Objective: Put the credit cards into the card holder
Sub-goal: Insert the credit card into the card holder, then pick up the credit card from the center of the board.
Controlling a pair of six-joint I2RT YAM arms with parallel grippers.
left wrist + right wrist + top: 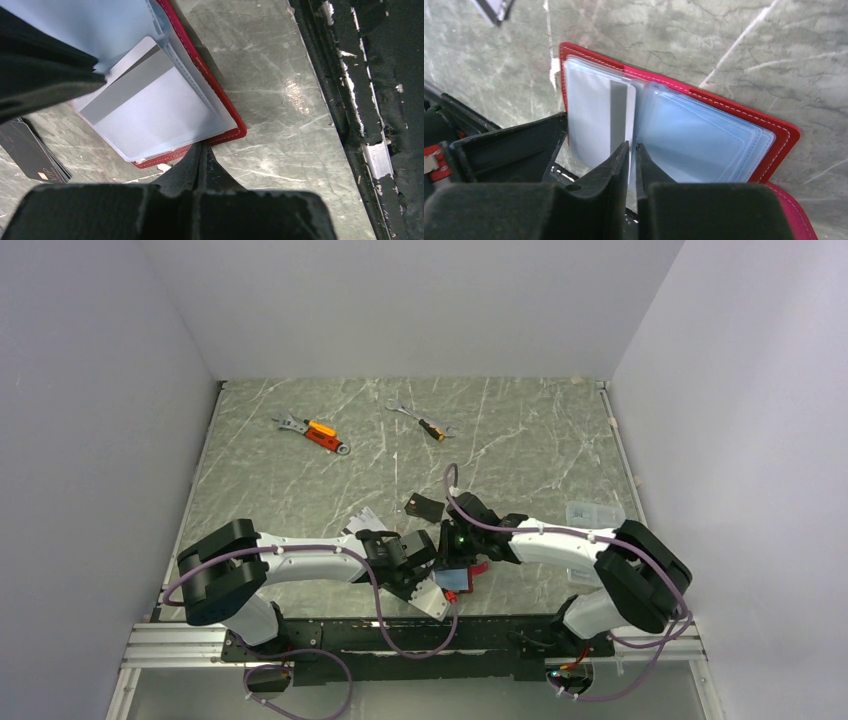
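**A:** Where's the card holder [462,581]?

**B:** On the tabletop [520,440], close to the near edge, between the two wrists. The top view only shows some pale blue and red there because the arms cover the rest.

**A:** And the wrist cams?

**B:** It's lying open, pale blue pockets up. The silver-grey card [150,105] sits inside a clear pocket, with its dark stripe showing through.

**A:** Left fingers [192,162]?

**B:** Pressed together, no gap, tips right at the holder's red rim. Can't tell whether they're pinching it.

**A:** Right fingers [619,165]?

**B:** Narrow slit, with a thin pale sheet between them near the holder's fold, next to the card's striped edge. It looks like a pocket leaf. The left cam shows a pale blue leaf raised under that gripper.

**A:** Other cards?

**B:** The black card [424,506] is flat on the tabletop just beyond the wrists. The left cam catches it beside the holder, apart from it. Only the top view shows the orange-handled wrench and the tool with a black-and-yellow handle, well apart at the far side.
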